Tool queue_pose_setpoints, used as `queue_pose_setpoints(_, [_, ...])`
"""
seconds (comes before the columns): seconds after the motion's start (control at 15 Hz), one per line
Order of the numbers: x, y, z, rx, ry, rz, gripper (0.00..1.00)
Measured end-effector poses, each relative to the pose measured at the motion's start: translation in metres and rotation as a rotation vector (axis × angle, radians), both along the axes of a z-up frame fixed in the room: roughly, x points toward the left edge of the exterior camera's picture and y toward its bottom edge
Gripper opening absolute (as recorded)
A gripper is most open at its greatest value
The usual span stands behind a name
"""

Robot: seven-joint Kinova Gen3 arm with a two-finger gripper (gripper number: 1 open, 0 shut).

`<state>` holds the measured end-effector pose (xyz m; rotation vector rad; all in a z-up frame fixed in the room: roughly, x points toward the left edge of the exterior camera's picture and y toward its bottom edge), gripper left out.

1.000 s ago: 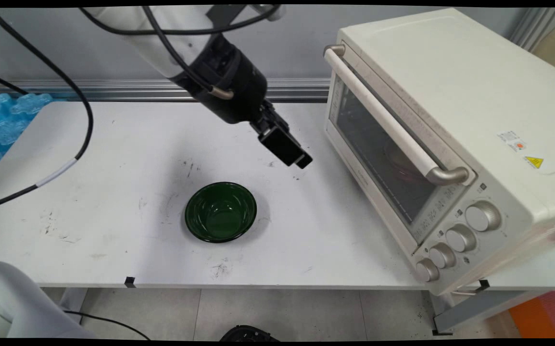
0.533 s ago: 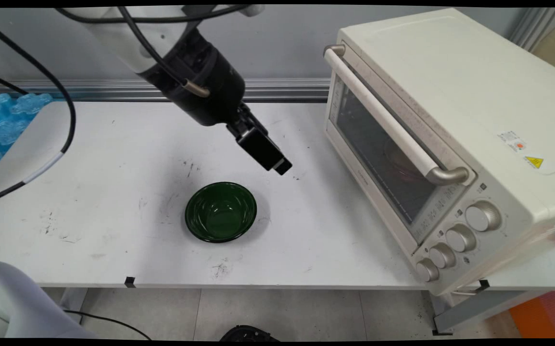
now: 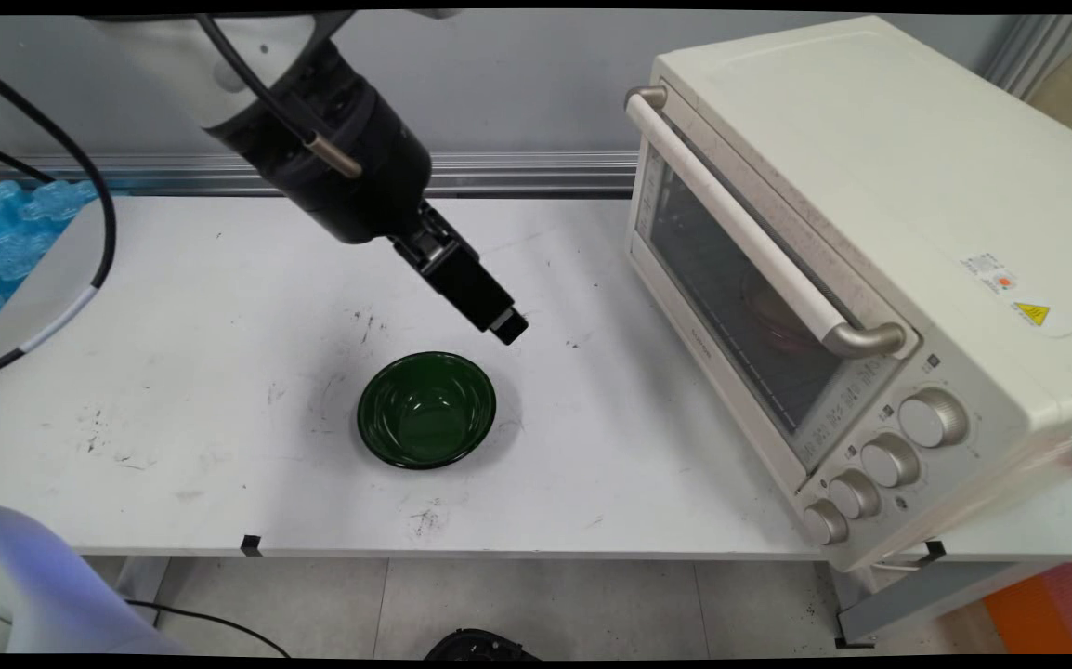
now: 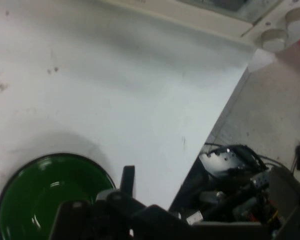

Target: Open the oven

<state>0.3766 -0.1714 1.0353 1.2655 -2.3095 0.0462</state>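
Observation:
My black gripper [image 3: 508, 325] hangs over the white table [image 3: 220, 307], just above and beyond the far right rim of a dark green bowl [image 3: 426, 409]. Its fingers look pressed together with nothing between them. The bowl stands upright and empty near the table's middle. In the hand view the bowl [image 4: 45, 197] lies at the lower left, and the gripper [image 4: 127, 176] rises beside its rim. A cream toaster oven [image 3: 870, 232] stands at the right with its door closed, well clear of the gripper.
The oven's long handle [image 3: 740, 223] juts toward the table's middle, and several knobs [image 3: 889, 460] face the near side. Something reddish [image 3: 773, 316] shows dimly behind the oven glass. Blue packing material [image 3: 6, 232] lies at the far left. Black cables [image 3: 99, 242] hang from the arm.
The gripper has moved left and slightly lower, away from the oven door and toward the green bowl. The bowl and the oven have not moved.

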Motion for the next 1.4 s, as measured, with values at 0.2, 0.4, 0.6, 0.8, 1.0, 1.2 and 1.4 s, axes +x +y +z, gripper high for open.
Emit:
queue_pose_setpoints(0.2, [0.002, 0.005, 0.004, 0.028, -0.004, 0.022, 1.0])
queue_pose_setpoints(0.4, [0.003, 0.009, 0.007, 0.048, -0.007, 0.044, 1.0])
queue_pose_setpoints(0.6, [0.004, 0.011, 0.008, 0.063, -0.01, 0.062, 1.0])
queue_pose_setpoints(0.8, [0.004, 0.012, 0.008, 0.07, -0.012, 0.07, 1.0])
queue_pose_setpoints(1.0, [0.003, 0.012, 0.008, 0.07, -0.015, 0.058, 1.0])
queue_pose_setpoints(1.2, [-0.001, 0.008, 0.01, 0.043, -0.029, 0.0, 1.0])
queue_pose_setpoints(1.4, [-0.009, 0.002, 0.014, 0.008, -0.045, -0.06, 1.0])
